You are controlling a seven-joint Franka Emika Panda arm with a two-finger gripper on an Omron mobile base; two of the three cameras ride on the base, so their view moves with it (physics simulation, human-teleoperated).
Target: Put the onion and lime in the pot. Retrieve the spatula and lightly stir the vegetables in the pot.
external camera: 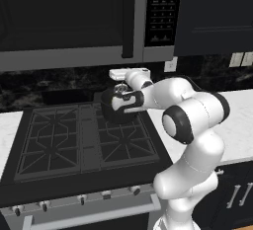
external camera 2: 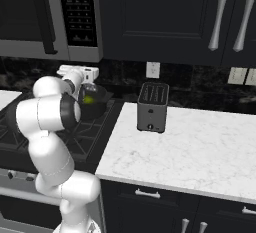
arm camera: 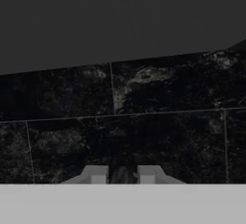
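The dark pot (external camera: 111, 115) stands on the stove's back right burner, and my white hand (external camera: 129, 73) hovers level just above its rim. From the right base view the lime (external camera 2: 88, 98) glows yellow-green inside the pot (external camera 2: 101, 105). The onion is hidden from me. In the hand view my gripper (arm camera: 122, 177) faces the dark tiled wall, shut, with a thin dark piece pinched between its tips that looks like the spatula's handle. The spatula's head is hidden.
The black gas stove (external camera: 74, 135) spreads left of the pot. A microwave (external camera: 74, 17) hangs low over it. A boxy toaster (external camera 2: 152, 107) stands on the white marble counter (external camera 2: 200, 152) to the right, under dark cabinets.
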